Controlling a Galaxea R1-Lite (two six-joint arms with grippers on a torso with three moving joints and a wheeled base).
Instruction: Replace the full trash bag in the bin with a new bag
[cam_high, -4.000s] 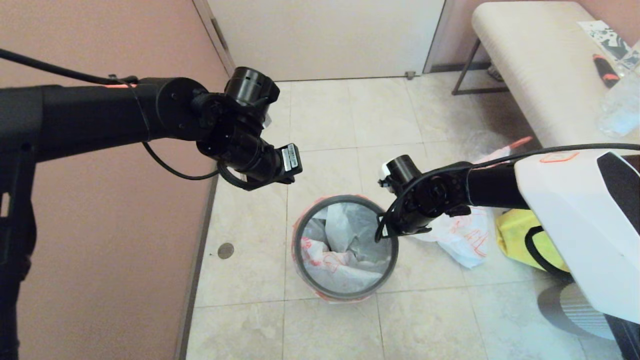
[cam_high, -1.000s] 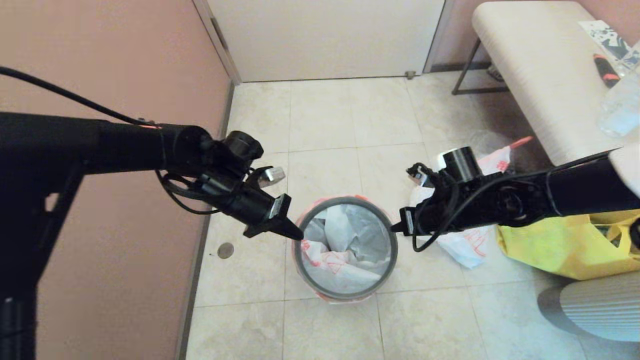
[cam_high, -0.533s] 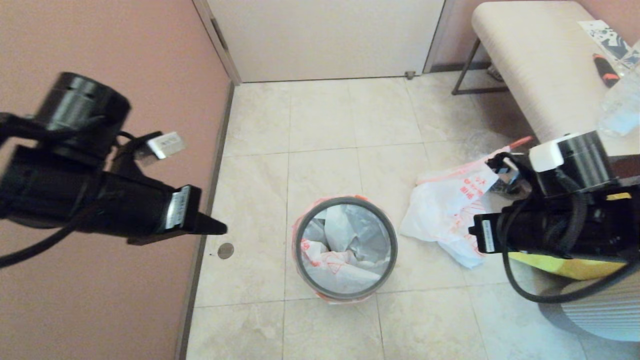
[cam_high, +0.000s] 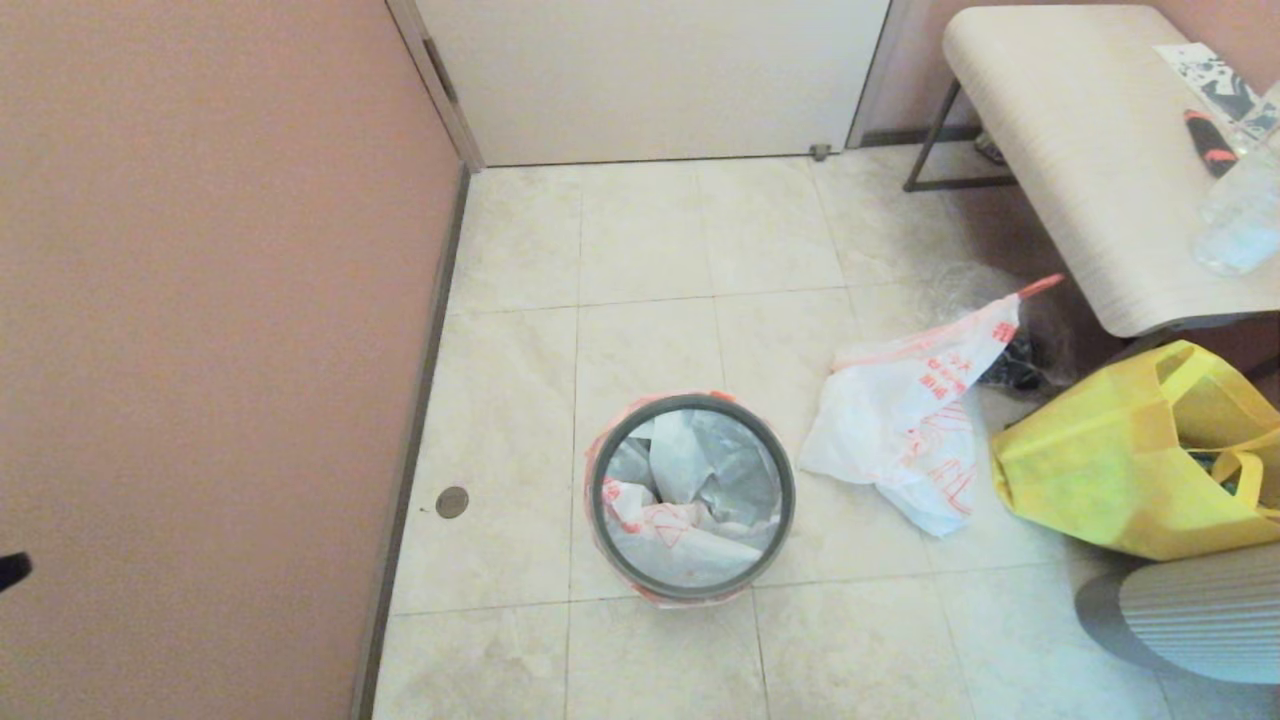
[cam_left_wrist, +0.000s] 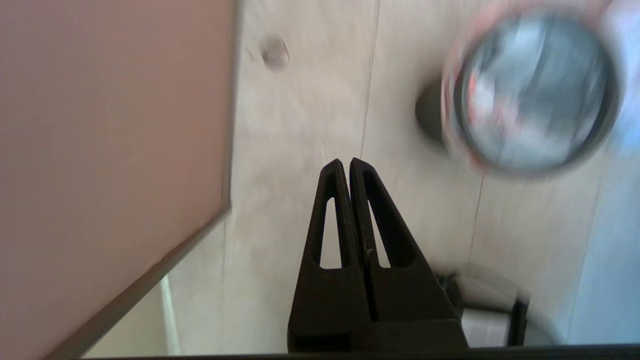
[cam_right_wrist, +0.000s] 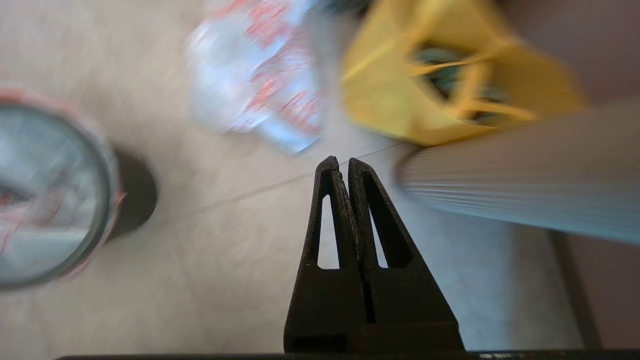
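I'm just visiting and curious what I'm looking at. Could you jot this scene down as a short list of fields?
bin: on the floor tiles, grey hoop on top
new bag: lining the bin, edge folded over the rim
full trash bag: on the floor beside the bin
yellow tote: right of that bag
left gripper: shut, empty, above the floor
right gripper: shut, empty, above the floor
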